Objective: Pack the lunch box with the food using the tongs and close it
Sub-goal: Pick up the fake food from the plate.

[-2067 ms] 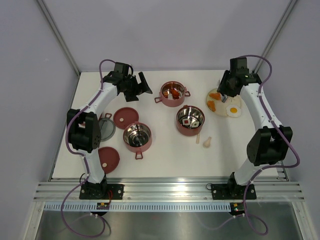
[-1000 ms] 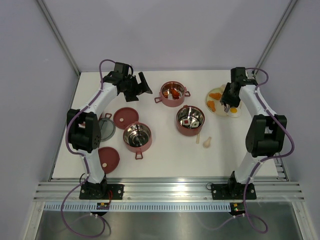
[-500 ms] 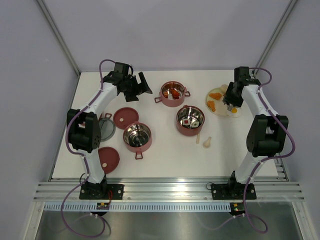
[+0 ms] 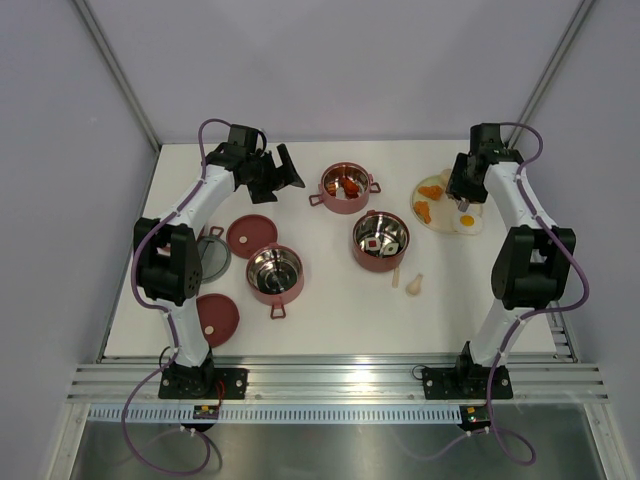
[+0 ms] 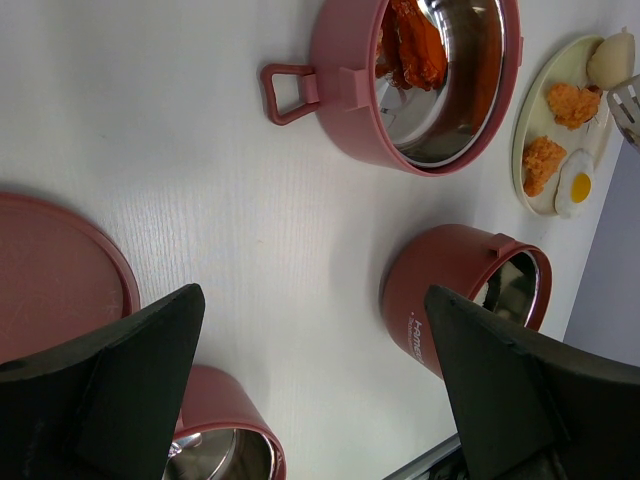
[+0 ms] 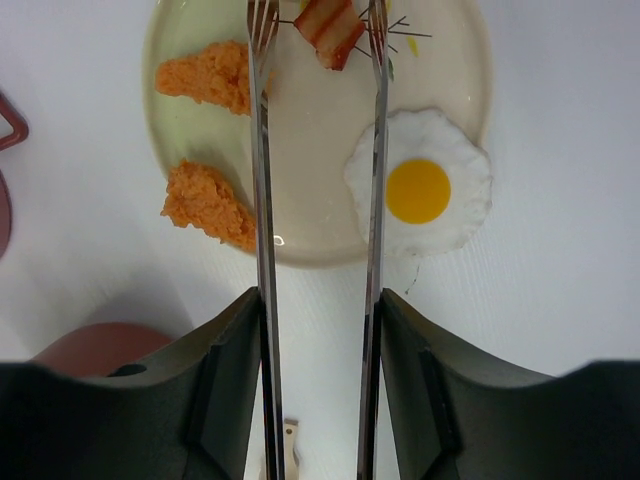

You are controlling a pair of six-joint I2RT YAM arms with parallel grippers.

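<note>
Looks like a robot test cell in a lab, not a kitchen. Shown by a plain white table (image 4: pixel 340 310) closed in by bare grey walls (image 4: pixel 60 150), with metal rails (image 4: pixel 330 385) at the near edge carrying two bolted arms and loose purple cables (image 4: pixel 150 420).

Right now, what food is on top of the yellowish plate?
On the plate lie two orange crumbed pieces, a fried egg and a striped bacon-like piece between the tongs. The plate's far edge is out of view.
</note>
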